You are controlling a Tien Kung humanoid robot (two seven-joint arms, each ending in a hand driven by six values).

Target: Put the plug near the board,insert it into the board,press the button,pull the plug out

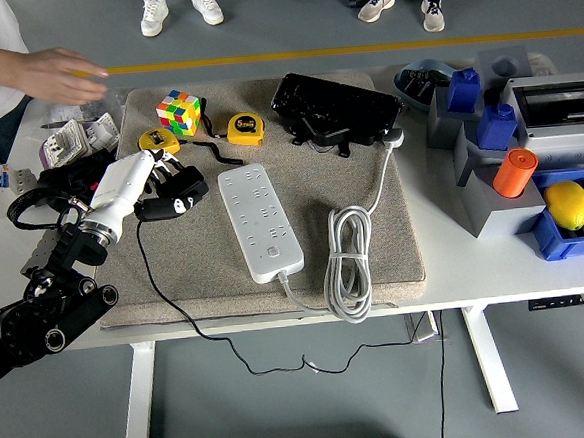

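Head view takes in the white table (496,265) with a brown mat (374,243) over its middle. To the right of the robot's left hand (134,182), apart from it, the white power strip (259,221) lies lengthwise on the mat, its coiled white cord (347,260) further right. Beyond the hand sit a colour cube (178,112) and two yellow tape measures (247,128); a black case (334,108) lies further off to the right. The left hand, white-shelled on a black arm entering from the lower left, has its fingers closed around the black plug (171,202), which is clear of the strip with its thin black cable (173,303) trailing over the near table edge. A person's hand (61,75) hovers at the top left, away from the strip. The right hand is out of view.

By the look of it the plug is out of the board, so the pull-out seems done or nearly so. The risks from here: the trailing cable could snag on the mat's edge and tug the plug within the grip, and with no hand steadying the strip any renewed contact could shove it across the mat.

The fingers overlap the plug, so its prongs and exact orientation are hard to make out. The strip's button cannot be read as on or off. Clutter beside the hand, at the left table edge, is too jumbled to identify.
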